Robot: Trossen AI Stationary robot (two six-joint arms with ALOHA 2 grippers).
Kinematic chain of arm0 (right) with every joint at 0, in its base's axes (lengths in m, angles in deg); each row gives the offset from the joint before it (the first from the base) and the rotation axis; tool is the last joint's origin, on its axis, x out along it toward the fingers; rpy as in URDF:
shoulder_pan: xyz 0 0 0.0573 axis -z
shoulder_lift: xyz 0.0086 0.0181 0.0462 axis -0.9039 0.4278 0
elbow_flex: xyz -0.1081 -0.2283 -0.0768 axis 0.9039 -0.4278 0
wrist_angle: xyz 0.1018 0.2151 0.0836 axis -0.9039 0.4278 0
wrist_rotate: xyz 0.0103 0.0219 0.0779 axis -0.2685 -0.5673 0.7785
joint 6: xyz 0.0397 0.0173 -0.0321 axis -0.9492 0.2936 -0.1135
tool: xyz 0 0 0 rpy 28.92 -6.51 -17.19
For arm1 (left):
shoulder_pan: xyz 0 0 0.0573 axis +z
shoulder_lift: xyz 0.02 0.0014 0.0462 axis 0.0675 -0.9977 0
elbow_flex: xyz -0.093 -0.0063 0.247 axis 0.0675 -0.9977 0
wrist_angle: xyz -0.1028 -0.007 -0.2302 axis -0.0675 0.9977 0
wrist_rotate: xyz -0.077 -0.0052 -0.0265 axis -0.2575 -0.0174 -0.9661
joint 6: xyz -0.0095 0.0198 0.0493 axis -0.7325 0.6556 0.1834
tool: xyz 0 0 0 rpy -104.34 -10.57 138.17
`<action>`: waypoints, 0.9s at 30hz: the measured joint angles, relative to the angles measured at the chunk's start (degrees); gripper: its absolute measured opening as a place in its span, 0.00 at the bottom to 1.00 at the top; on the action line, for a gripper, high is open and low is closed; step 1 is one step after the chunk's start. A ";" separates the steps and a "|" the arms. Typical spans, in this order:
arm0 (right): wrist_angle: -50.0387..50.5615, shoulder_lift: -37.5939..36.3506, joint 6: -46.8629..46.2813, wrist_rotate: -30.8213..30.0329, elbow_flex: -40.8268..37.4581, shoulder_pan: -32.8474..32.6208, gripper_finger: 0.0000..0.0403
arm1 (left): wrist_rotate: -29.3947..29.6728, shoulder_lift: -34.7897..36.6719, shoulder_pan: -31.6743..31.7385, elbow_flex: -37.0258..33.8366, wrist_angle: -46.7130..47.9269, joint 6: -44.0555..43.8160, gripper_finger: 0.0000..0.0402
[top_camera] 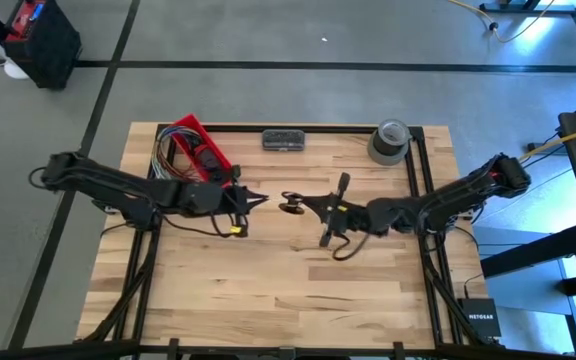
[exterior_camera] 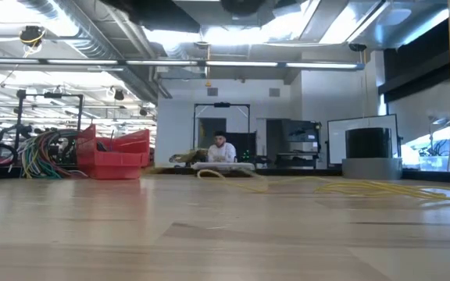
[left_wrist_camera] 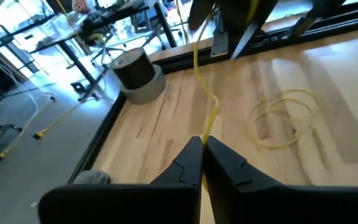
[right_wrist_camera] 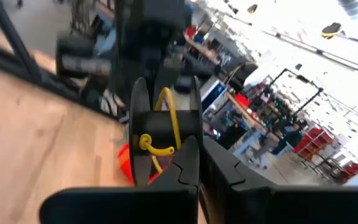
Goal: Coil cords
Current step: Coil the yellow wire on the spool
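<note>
My left gripper [top_camera: 260, 200] is shut on a thin yellow cord [left_wrist_camera: 205, 109] above the table's middle. The cord runs slack from its fingertips toward the right arm. More of the cord lies in loose loops [left_wrist_camera: 284, 115] on the wood, and it also shows in the low view [exterior_camera: 233, 179]. My right gripper [top_camera: 306, 206] faces the left one and is shut on a small black spool [right_wrist_camera: 166, 134], which also shows in the high view [top_camera: 293, 205], with a few turns of yellow cord on its core [right_wrist_camera: 169, 118]. Only my left gripper shows in the low view. My left gripper pinches the cord [left_wrist_camera: 204, 134] between its two fingertips, a single strand. The fingers come roughly level from the table's left side. The cord leaves the tips wavy and slack, clear of the table. My right gripper holds the spool by the rim of one flange [right_wrist_camera: 191, 146], pinched between its fingers. The fingers come roughly level from the table's right side. The spool is lifted clear of the table, its flanges standing on edge.
A red bin [top_camera: 203, 145] and a bundle of multicoloured wires [top_camera: 168, 150] are at the far left. A dark flat object [top_camera: 283, 140] and a grey tape roll [top_camera: 390, 140] stand along the far edge. Bare wood lies toward the near edge [top_camera: 268, 290].
</note>
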 joint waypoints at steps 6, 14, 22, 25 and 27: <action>4.20 2.35 0.04 0.93 0.00 3.36 0.01 | 0.00 1.25 -1.31 0.00 0.21 -0.99 0.01; 4.36 4.19 1.40 1.92 0.00 4.25 0.01 | 4.58 1.25 -1.33 0.00 0.11 -3.79 0.01; 4.22 4.19 1.13 2.94 0.00 4.58 0.01 | 12.46 2.45 -1.57 0.00 0.48 -7.67 0.01; 5.26 4.19 -1.18 2.90 -0.02 5.98 0.01 | 10.93 2.44 -2.71 0.00 -1.71 -7.73 0.01; 6.29 4.19 -2.97 2.86 -0.02 7.06 0.01 | 8.28 2.33 -3.52 0.00 -4.18 -7.57 0.01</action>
